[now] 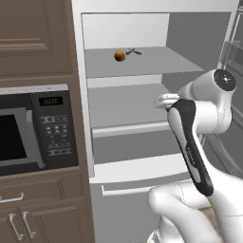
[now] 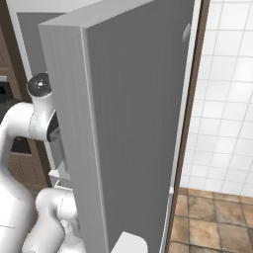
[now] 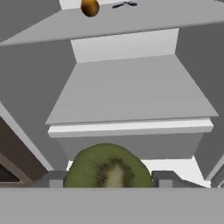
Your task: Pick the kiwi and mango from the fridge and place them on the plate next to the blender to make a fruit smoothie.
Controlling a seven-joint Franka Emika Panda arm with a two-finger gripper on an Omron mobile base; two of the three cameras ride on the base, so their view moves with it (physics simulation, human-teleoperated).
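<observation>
My gripper point(image 3: 109, 180) is shut on the kiwi point(image 3: 108, 168), an olive-green oval held between the two dark fingertips point(image 3: 53, 179) at the bottom of the hand view. The hand faces into the open fridge point(image 1: 128, 107), in front of its middle shelves. The mango point(image 1: 119, 56), small and orange, rests on the upper shelf; in the hand view the mango point(image 3: 89, 7) sits at the top left. My white arm point(image 1: 199, 152) rises in front of the fridge's right side. The plate and the blender are out of view.
A small pair of scissors point(image 1: 133, 51) lies beside the mango on the upper shelf. A black-fronted microwave point(image 1: 38, 128) sits in brown cabinets left of the fridge. The open fridge door point(image 2: 138, 123) stands close on the arm's right. A white tiled wall point(image 2: 225, 99) lies beyond it.
</observation>
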